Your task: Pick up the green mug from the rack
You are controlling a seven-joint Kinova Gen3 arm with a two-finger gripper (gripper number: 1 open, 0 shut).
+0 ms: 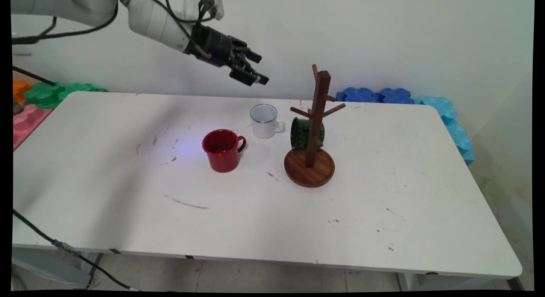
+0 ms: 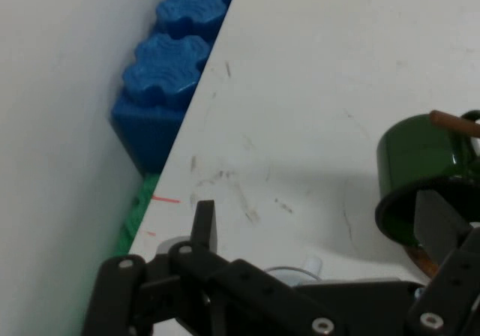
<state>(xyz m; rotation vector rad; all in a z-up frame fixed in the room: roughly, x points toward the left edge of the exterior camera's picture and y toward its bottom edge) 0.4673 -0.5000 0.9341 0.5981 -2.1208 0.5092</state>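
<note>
My black gripper (image 1: pixel 259 68) hangs open and empty, high above the table's far side, up and left of a white mug (image 1: pixel 265 121). A red mug (image 1: pixel 223 150) stands upright to the white mug's front left. To the right stands a wooden mug tree (image 1: pixel 316 114) on a round base (image 1: pixel 309 169). A green mug (image 1: pixel 306 133) hangs on its side from a low peg. In the hand view the gripper (image 2: pixel 322 223) is spread wide, with the green mug (image 2: pixel 420 171) at the right. A sliver of the white mug (image 2: pixel 296 274) shows behind the linkage.
Foam tiles line the table's far edge: blue (image 1: pixel 374 95) and cyan (image 1: pixel 451 122) at the right, green (image 1: pixel 55 92), pink (image 1: pixel 25 118) and orange (image 1: pixel 19 88) at the left. The blue tiles (image 2: pixel 172 66) also show in the hand view. A black cable (image 1: pixel 64 246) hangs at the front left.
</note>
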